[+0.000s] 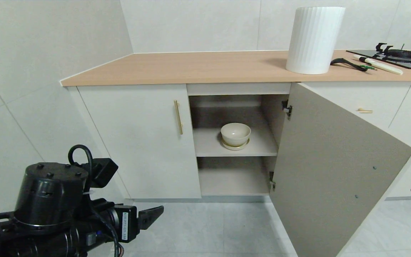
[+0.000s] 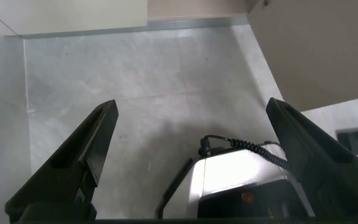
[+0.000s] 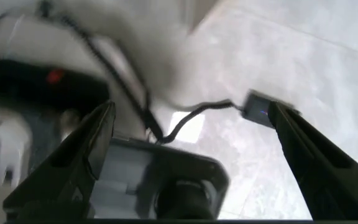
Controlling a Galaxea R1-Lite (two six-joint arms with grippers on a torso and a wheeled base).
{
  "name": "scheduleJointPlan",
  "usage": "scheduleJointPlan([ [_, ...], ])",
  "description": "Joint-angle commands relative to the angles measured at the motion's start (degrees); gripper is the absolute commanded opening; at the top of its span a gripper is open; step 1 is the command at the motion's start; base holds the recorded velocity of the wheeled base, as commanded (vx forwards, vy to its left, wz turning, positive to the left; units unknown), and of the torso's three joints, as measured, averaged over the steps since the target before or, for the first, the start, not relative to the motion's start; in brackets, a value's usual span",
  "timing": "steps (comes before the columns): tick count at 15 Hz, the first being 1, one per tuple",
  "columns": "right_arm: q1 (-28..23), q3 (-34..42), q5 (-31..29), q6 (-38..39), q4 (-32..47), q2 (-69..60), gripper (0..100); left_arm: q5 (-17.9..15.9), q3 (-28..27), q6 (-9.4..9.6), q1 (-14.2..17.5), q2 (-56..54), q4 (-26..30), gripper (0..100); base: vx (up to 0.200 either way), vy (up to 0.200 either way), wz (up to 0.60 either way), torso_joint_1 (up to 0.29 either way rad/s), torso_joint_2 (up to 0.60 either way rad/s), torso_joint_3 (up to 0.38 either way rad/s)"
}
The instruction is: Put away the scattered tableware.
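Left claw: low in the lower left of the head view, over the grey tiled floor; its two dark fingers stand wide apart with nothing between them.
Closed door: left of centre, pale, with a slim brass handle upright along its right edge.
Counter: a wooden top running across the upper part of the frame, above the cupboard.
Bowl: at the centre, cream-coloured and upright, sitting on a small saucer on the upper shelf of the open cupboard; the lower shelf lies beneath it.
Open door: right of centre, swung out toward the camera.
Ribbed white canister: upper right, upright on the counter.
Black-handled utensil: lying just right of the canister, beside a white-handled utensil.
Gas hob: far upper right, set into the counter.
Right claw: fingers spread wide, holding nothing.
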Motion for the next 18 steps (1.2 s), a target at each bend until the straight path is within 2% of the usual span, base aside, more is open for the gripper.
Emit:
scheduleJointPlan([
  [1,-7.58,-3.16,-2.58,-0.49,0.75,-0.10,100,0.01,-0.01,-0.06,0.00,0.24,-0.08,100,0.000,0.000,0.00,0.000,0.00,0.000],
  [3,-12.33,-5.27,-3.20,-0.93,1.28,-0.36,100,0.01,-0.01,-0.06,0.00,0.33,-0.08,100,0.000,0.000,0.00,0.000,0.00,0.000],
  [5,-16.81,-6.06,-6.54,-1.19,0.75,0.52,100,0.01,-0.01,-0.06,0.00,0.33,-0.08,100,0.000,0.000,0.00,0.000,0.00,0.000],
  [6,-16.90,-6.06,-6.62,-1.28,0.75,0.52,100,0.01,-0.01,-0.06,0.00,0.33,-0.08,100,0.000,0.000,0.00,0.000,0.00,0.000],
  [7,-20.41,-6.68,-7.24,-2.60,-0.13,0.96,100,-0.07,-0.01,-0.06,0.00,0.41,-0.08,100,0.000,0.000,0.00,0.000,0.00,0.000],
  [10,-26.04,-5.98,-7.24,-3.30,-8.04,3.50,100,-0.07,-0.01,-0.06,0.00,0.41,0.01,100,0.000,0.000,0.00,0.000,0.00,0.000],
  [12,-26.92,-5.54,-7.15,-3.04,-11.91,5.35,100,-0.07,-0.01,-0.06,0.00,0.41,0.01,100,0.000,0.000,0.00,0.000,0.00,0.000],
  [15,-29.03,-4.04,-7.06,0.04,-22.72,11.06,100,-0.07,-0.01,-0.06,0.00,0.41,-0.08,100,0.000,0.000,0.00,0.000,0.00,0.000],
  [18,-29.03,-4.13,-6.89,3.55,-26.32,15.19,100,-0.07,-0.01,-0.06,0.00,0.41,0.01,100,0.000,0.000,0.00,0.000,0.00,0.000],
])
